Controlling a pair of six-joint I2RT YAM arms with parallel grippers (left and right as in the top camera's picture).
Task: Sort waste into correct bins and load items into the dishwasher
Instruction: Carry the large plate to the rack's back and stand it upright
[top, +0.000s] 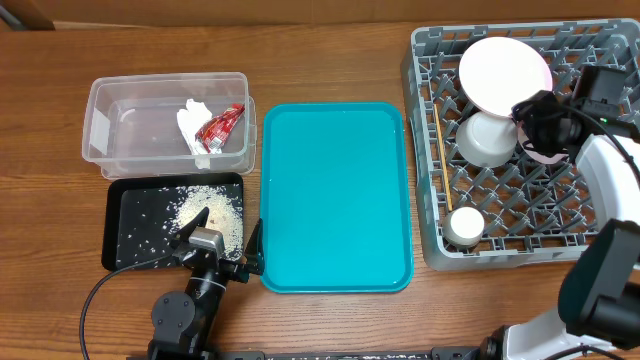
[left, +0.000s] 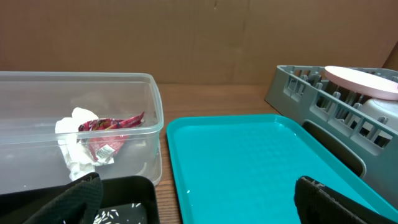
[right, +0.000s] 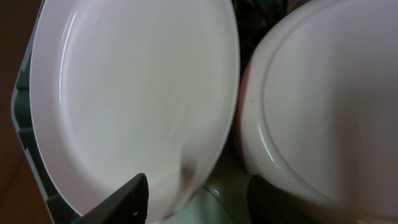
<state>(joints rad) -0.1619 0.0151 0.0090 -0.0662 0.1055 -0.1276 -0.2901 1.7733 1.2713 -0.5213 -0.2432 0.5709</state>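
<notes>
A: Left side of the worktop (top: 330, 50)?

B: The clear tub (top: 165, 82) sits far left. The napkin (top: 191, 122) and the red-and-white wrapper (top: 222, 122) lie in its right end, touching. The black tray (top: 125, 225) is just near of the tub, with rice (top: 212, 205) scattered in it, thickest toward the right.

A: Left hand?

B: The left hand (top: 220, 245) is at the black tray's near right corner. Its fingers are spread wide and hold nothing.

A: The rack?

B: The grey rack (top: 600, 235) is at the right, just beside the teal tray (top: 335, 195). The large white plate (top: 505, 72) stands tilted in the far part. The bowl (top: 487, 140) is just near of it, the cup (top: 463, 226) is at the near left corner, and the chopsticks (top: 440, 150) lie along the left edge. The smaller pinkish plate (right: 323, 93) is close on the big plate's right, mostly hidden from overhead.

A: Right hand?

B: The right hand (right: 198, 193) is over those two plates. Its fingers are moderately apart with the large plate's rim between them, and no grip shows.
</notes>
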